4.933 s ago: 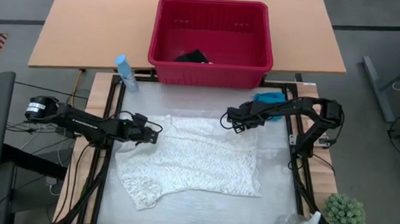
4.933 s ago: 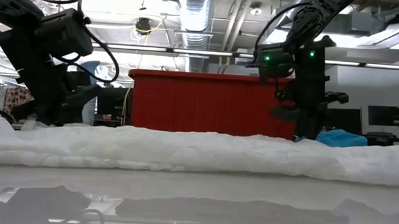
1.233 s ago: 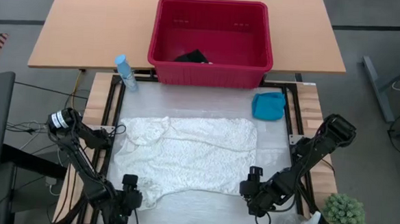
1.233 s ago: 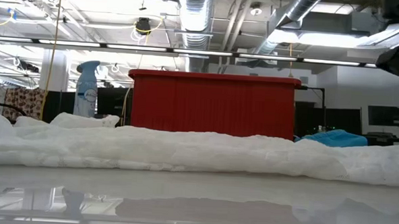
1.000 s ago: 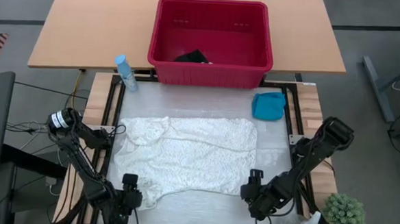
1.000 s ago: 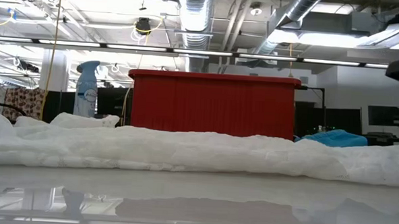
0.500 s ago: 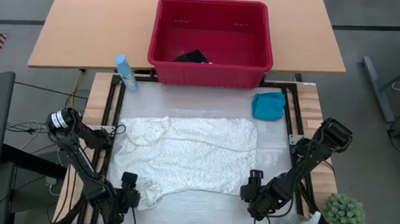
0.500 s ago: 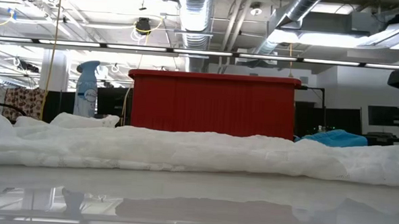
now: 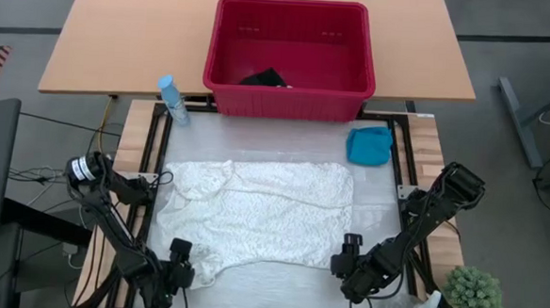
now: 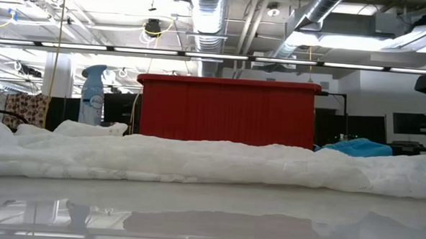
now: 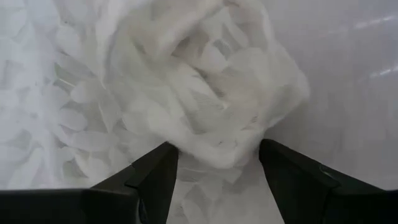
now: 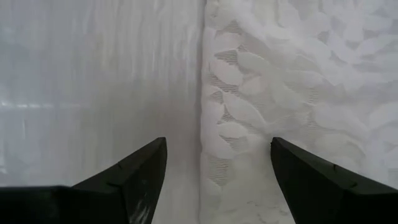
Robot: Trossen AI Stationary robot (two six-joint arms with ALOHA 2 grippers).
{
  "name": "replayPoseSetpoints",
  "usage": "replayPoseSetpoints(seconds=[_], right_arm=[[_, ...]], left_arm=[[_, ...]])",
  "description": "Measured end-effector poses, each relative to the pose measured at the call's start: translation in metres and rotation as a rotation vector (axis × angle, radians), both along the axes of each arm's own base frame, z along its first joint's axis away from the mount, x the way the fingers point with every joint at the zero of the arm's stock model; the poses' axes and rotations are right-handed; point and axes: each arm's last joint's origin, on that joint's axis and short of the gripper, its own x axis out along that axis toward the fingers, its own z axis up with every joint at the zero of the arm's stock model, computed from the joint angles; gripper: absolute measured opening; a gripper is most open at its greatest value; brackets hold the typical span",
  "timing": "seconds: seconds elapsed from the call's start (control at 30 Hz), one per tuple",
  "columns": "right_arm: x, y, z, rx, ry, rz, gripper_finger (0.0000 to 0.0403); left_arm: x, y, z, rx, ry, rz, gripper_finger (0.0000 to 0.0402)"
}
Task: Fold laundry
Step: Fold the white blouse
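Observation:
The cream-white lacy cloth [image 9: 258,214] lies spread flat on the table [image 9: 277,291]; in the low view it is a low white ridge [image 10: 197,162]. My left gripper [image 11: 216,152] is open at the cloth's bunched near-left corner [image 9: 194,263]. My right gripper [image 12: 219,142] is open over the cloth's near-right edge [image 12: 208,124], one finger above bare table and the other above the cloth. The turquoise garment [image 9: 370,145] lies at the far right. The dark garment [image 9: 265,78] lies in the red basket [image 9: 287,103]. My left gripper points steeply down at the cloth's bunched near-left corner [image 11: 211,106], which lies between its two open fingers [image 11: 158,168]. Whether the fingers touch the cloth, I cannot tell.
The red basket stands on a wooden table beyond the far edge. A blue spray bottle [image 9: 171,97] stands at the far left corner. A small green plant [image 9: 475,292] and clear plastic sit at the near right corner. Bare table shows along the near edge.

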Motion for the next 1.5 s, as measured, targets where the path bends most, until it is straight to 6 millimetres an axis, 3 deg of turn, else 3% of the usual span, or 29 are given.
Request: replayPoseSetpoints(seconds=[0.23, 0.37, 0.6, 0.73, 0.93, 1.07, 1.5], right_arm=[[-0.002, -0.002, -0.001, -0.011, 0.017, -0.022, 0.0310], [0.000, -0.003, -0.013, -0.047, 0.069, -0.032, 0.0294], [0.010, -0.004, -0.025, -0.045, 0.153, -0.053, 0.0259], [0.014, -0.005, -0.021, -0.042, 0.152, -0.057, 0.0207], [0.018, -0.004, -0.017, -0.027, 0.148, -0.073, 0.0089], [0.020, -0.002, -0.014, -0.018, 0.143, -0.091, 0.0019], [0.029, 0.005, 0.007, 0.044, 0.216, -0.092, 0.0019]], left_arm=[[0.003, -0.004, -0.012, 0.027, 0.009, 0.035, 0.0223], [0.001, -0.001, -0.013, 0.050, 0.015, 0.079, 0.0220], [0.003, -0.002, -0.014, 0.024, 0.022, 0.102, 0.0164], [0.008, 0.000, -0.014, 0.017, 0.023, 0.116, 0.0108], [0.013, 0.002, -0.014, 0.013, 0.015, 0.112, 0.0024], [0.013, 0.002, -0.014, -0.007, 0.035, 0.147, 0.0004], [0.022, -0.011, 0.024, 0.024, 0.102, 0.248, 0.0000]])
